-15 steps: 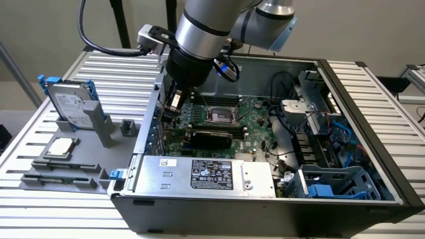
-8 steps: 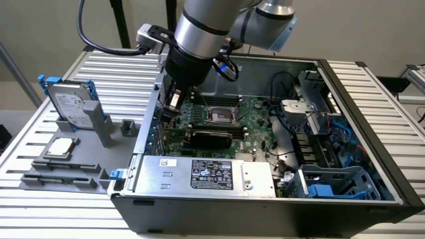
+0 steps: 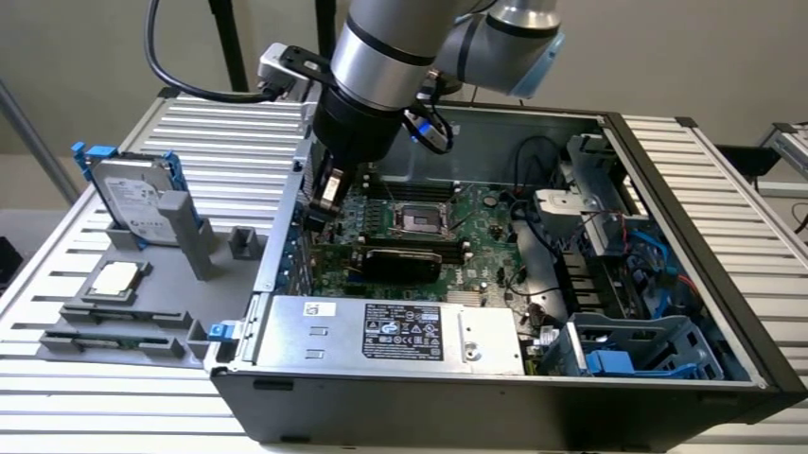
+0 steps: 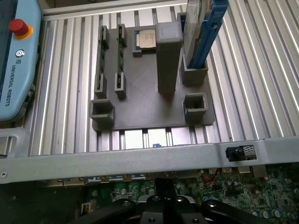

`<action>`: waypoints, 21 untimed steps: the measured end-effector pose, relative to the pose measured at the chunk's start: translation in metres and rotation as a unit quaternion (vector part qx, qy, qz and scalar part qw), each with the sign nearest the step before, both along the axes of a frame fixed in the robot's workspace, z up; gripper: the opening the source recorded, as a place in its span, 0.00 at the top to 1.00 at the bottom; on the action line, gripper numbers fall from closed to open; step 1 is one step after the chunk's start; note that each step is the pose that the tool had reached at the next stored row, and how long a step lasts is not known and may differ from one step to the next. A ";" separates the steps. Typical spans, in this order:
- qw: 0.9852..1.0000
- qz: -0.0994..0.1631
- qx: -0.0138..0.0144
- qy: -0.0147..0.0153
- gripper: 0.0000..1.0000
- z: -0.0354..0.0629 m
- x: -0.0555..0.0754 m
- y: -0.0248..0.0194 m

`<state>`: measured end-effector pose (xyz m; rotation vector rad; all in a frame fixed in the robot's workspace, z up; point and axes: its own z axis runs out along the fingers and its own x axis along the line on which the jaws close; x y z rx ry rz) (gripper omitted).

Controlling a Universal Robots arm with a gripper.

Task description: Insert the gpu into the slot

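On my exterior view, the gripper [image 3: 318,210] hangs over the motherboard's [image 3: 486,222] left edge (I cannot tell how far open it is, or whether it holds anything). To its right, the gpu [image 3: 394,259] lies on the board, beside the power supply [image 3: 392,331].

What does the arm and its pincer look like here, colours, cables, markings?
The arm is a set of brushed-silver cylindrical segments with light-blue joint caps and a black wrist section below. A thick black cable loops to a grey connector block at the wrist, and a short blue-and-black lead hangs beside it. The pincer is black, with bolted linkage arms. No markings are legible.
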<state>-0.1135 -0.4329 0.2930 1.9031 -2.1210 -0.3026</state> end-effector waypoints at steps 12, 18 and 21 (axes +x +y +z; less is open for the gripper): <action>1.000 0.000 -0.001 0.000 0.89 -0.0039 -0.002 0.0000; 1.000 0.000 0.000 0.000 0.89 -0.0035 -0.003 0.0001; 1.000 0.000 0.000 -0.002 0.89 0.0017 -0.003 0.0001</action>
